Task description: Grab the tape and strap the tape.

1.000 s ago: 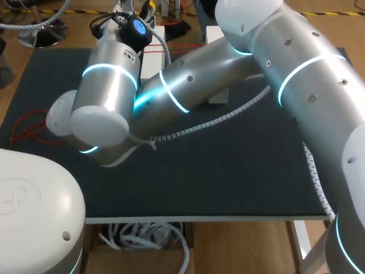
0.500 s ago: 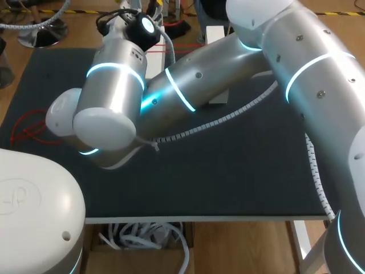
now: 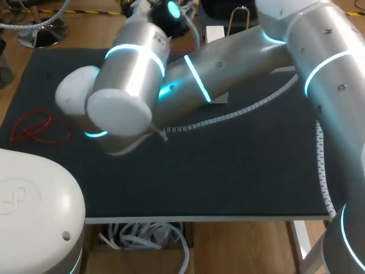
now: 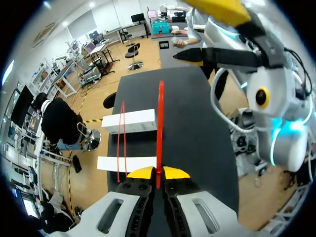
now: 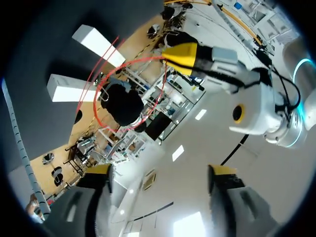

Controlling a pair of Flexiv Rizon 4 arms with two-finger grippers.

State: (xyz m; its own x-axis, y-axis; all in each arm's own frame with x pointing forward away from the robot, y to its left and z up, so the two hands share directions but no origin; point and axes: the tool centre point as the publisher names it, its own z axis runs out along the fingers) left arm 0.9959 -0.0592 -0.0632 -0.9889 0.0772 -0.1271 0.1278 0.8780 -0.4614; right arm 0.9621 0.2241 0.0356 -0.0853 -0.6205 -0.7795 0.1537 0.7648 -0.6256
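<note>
Left pincer [image 5: 167, 55] pinches the looped red tape [image 5: 133, 61].

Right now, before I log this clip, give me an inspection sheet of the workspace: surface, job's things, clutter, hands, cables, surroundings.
Surface: dark mat covering the table.
Job's things: red tape in a loop, pinched at the left hand, with two white blocks on the mat beside it.
Clutter: a second red strap lying loose on the mat, on the left arm's side.
Hands: left hand shut on the red tape; right hand open, holding nothing.
Cables: white spiral-wrapped cable running along the right arm.
Surroundings: a busy lab with people, desks and chairs.
</note>
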